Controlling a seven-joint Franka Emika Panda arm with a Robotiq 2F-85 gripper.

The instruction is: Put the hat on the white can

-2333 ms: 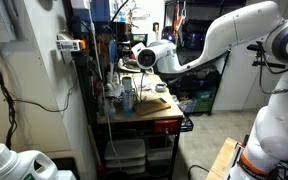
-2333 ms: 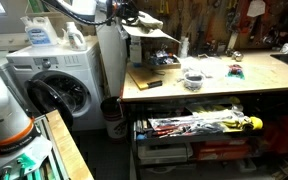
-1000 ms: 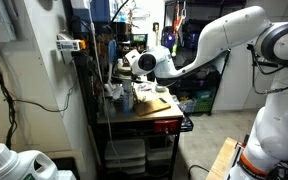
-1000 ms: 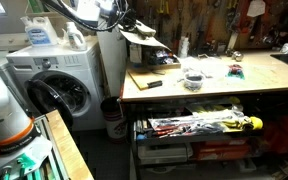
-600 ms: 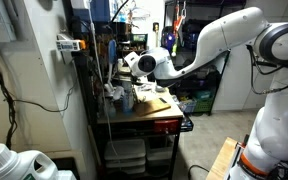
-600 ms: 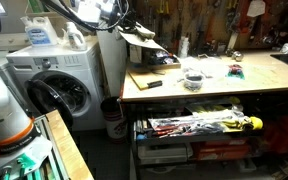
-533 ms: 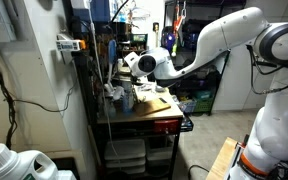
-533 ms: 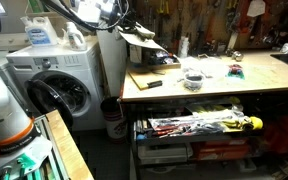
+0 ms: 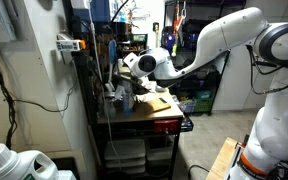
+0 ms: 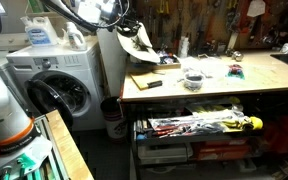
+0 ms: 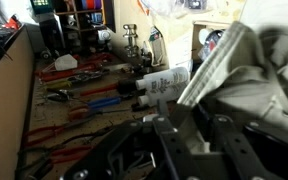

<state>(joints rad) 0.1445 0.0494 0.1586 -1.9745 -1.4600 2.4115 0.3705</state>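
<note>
My gripper [image 10: 121, 24] is opening on the brim of the tan hat [image 10: 135, 44]. The hat hangs tilted from it above the left end of the workbench [image 10: 234, 88]. In the wrist view the hat [image 11: 246, 66] fills the right side and the brim runs down between my fingers [image 11: 188, 136]. In an exterior view my gripper [image 9: 134, 68] is over a small white can with a bluish mark [image 9: 125, 99], which stands upright on the bench. The hat is hard to make out there. The can cannot be made out in the view where the hat shows.
A washing machine [image 10: 59, 85] stands beside the bench's left end. A white bottle [image 10: 184, 45], a small bowl [image 10: 193, 79] and a dark flat object [image 10: 147, 84] are on the bench. Red-handled tools [image 11: 84, 96] and a printed white cylinder [image 11: 166, 84] show in the wrist view.
The hat has dropped lower and tilted more steeply toward the bench's left end. My gripper has moved slightly down with it and is opening.
</note>
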